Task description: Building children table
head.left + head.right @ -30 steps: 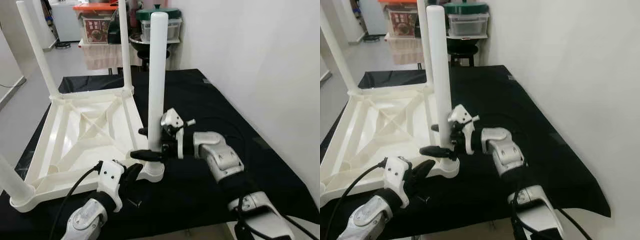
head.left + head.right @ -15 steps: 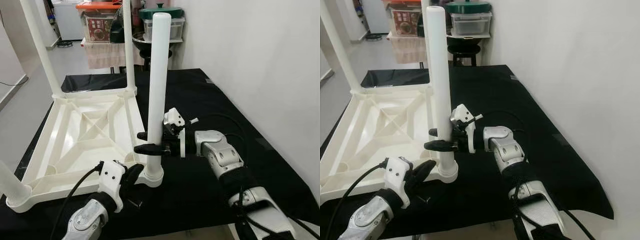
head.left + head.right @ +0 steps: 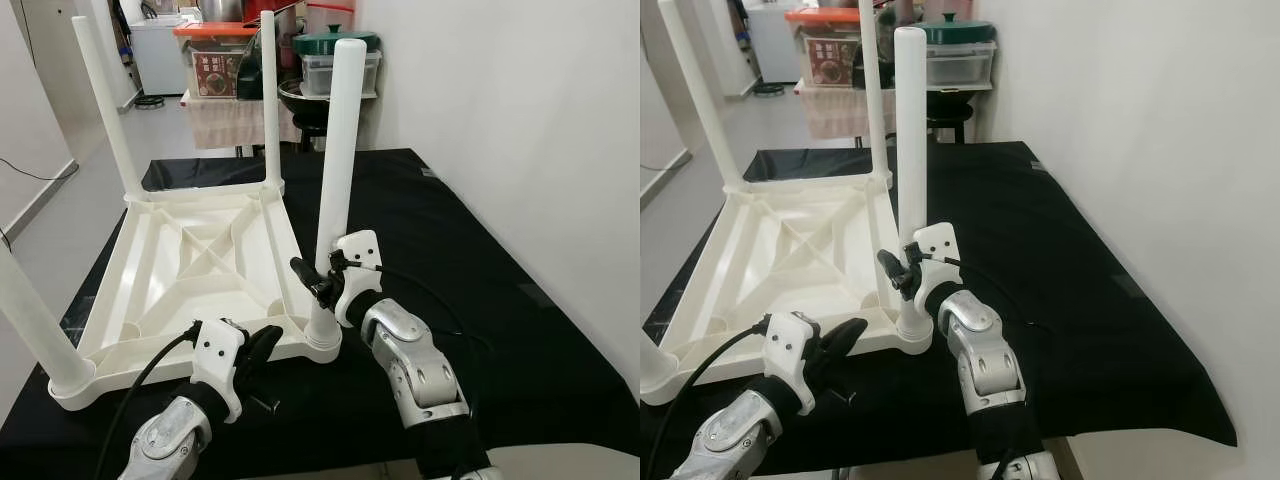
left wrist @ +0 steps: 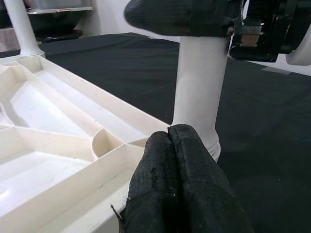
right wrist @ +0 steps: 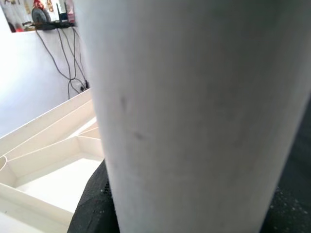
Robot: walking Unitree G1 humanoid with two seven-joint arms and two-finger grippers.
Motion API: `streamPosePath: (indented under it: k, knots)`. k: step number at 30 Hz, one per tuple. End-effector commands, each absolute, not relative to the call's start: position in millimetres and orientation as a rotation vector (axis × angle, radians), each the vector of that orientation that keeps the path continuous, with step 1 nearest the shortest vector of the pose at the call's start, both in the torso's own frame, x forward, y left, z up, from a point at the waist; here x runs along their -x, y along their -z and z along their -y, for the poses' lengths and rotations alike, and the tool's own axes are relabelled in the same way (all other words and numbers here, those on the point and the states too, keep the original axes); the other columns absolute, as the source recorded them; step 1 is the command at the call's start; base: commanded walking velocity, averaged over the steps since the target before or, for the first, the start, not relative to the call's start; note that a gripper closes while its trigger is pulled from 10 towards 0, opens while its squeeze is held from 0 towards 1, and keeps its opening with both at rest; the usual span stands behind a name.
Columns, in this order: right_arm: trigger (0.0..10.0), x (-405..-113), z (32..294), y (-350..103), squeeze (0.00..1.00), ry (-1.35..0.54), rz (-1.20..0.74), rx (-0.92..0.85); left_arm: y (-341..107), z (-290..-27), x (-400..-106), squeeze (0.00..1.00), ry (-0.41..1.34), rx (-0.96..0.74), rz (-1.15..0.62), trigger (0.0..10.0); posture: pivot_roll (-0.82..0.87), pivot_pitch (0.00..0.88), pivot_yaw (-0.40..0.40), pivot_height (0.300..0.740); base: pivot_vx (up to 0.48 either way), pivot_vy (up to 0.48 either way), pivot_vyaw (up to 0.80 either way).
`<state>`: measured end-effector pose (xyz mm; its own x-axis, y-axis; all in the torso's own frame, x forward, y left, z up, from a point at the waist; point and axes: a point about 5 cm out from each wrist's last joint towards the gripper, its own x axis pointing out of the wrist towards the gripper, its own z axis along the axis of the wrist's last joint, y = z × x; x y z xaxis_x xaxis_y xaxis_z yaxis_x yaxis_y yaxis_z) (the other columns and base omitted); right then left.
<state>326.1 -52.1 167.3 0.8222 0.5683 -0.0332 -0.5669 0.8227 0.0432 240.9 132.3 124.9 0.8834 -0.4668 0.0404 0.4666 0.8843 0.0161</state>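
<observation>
Swung nearer the body, right gripper [image 3: 318,285] is clamped on leg [image 3: 338,170], seating it; left gripper [image 4: 182,160], jaws together, hovers clear of tabletop [image 3: 200,270].

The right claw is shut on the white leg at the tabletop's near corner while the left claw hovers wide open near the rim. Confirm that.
Not quite. The left claw is shut, fingertips pressed together, as the left wrist view shows. The rest stands: the right claw is shut on the white leg at the tabletop near corner.

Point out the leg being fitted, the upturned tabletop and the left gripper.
leg [image 3: 338,150], left eye view, mid-shaft.
upturned tabletop [image 3: 205,245], left eye view, centre of ribbed underside.
left gripper [image 3: 262,348], left eye view, the closed black fingers.
</observation>
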Motion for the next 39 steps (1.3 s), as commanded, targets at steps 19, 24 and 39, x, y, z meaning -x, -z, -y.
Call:
streamPosePath:
  k: [19,24,39]
  knots:
    - [10.0,-325.0,45.8,-187.2,0.1,-1.27,-0.032,0.119,-123.5,-130.9,-242.8,0.0,0.484,-0.007,0.035,10.0,0.04,0.0,-0.053,0.74,0.0,0.0,0.0]
    - [10.0,-340.8,53.2,-190.6,0.0,-1.386,-0.079,0.143,-122.9,-129.8,-241.5,0.0,0.483,-0.007,0.035,10.0,0.05,0.0,-0.059,0.74,0.0,0.0,0.0]
    - [0.0,-347.8,62.8,-179.2,0.0,-1.344,-0.082,0.079,-121.4,-127.9,-239.3,0.0,0.484,-0.004,0.032,10.0,0.04,0.0,-0.063,0.74,0.0,0.0,0.0]
